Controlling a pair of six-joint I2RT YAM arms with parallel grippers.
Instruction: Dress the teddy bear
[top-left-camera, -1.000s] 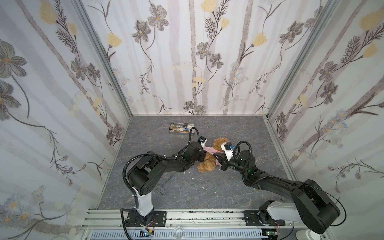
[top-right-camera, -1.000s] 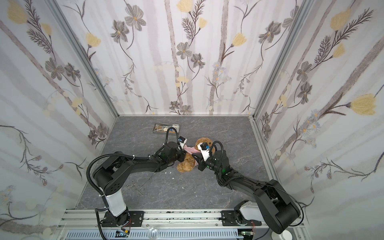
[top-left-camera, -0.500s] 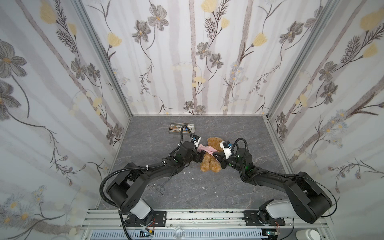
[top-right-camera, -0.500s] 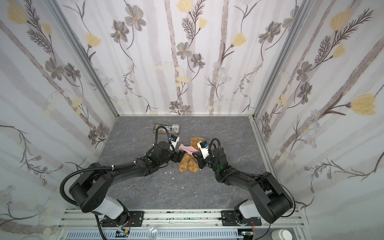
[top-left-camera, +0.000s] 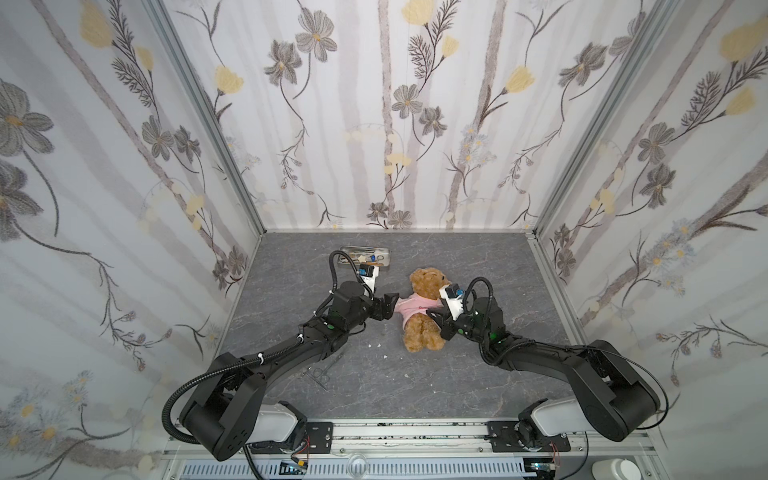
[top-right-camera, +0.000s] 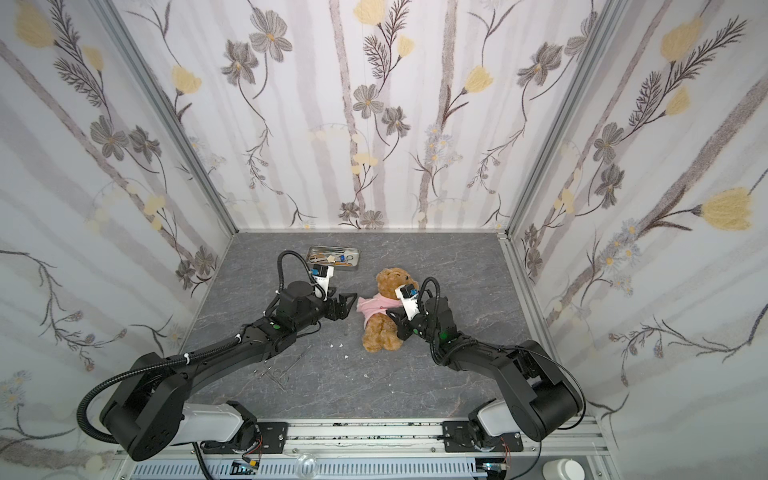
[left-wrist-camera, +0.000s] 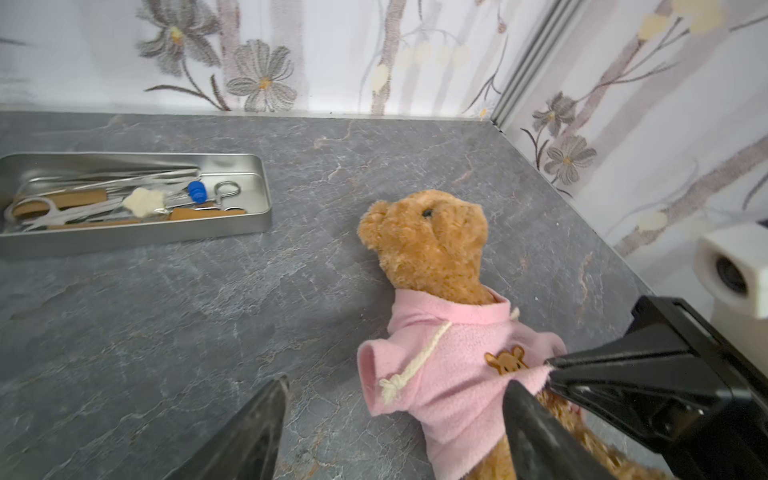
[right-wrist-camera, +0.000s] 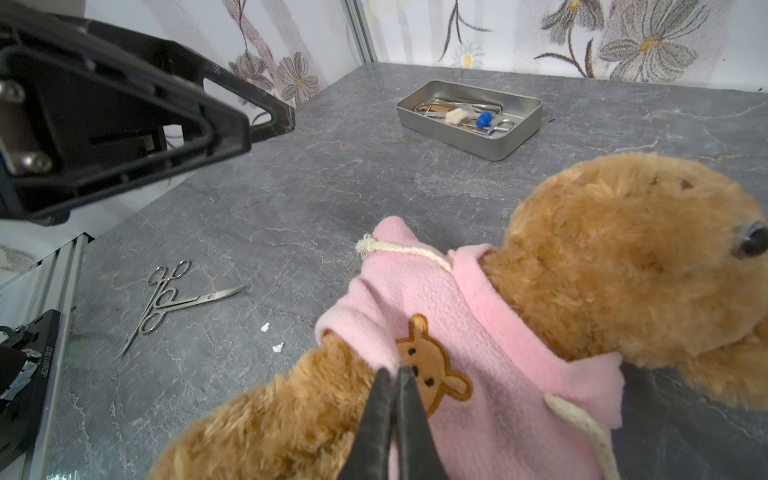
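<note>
One teddy bear, pink shirt, bear-face emblem, serial label illegible

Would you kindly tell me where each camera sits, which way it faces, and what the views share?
Both top views: high in front, looking down on the teddy bear and table; both arms whole.
Left wrist: behind open left gripper, facing bear and tray; right gripper visible.
Right wrist: behind right gripper, shut on pink shirt; left gripper visible.
Shared: bear and tray.
</note>
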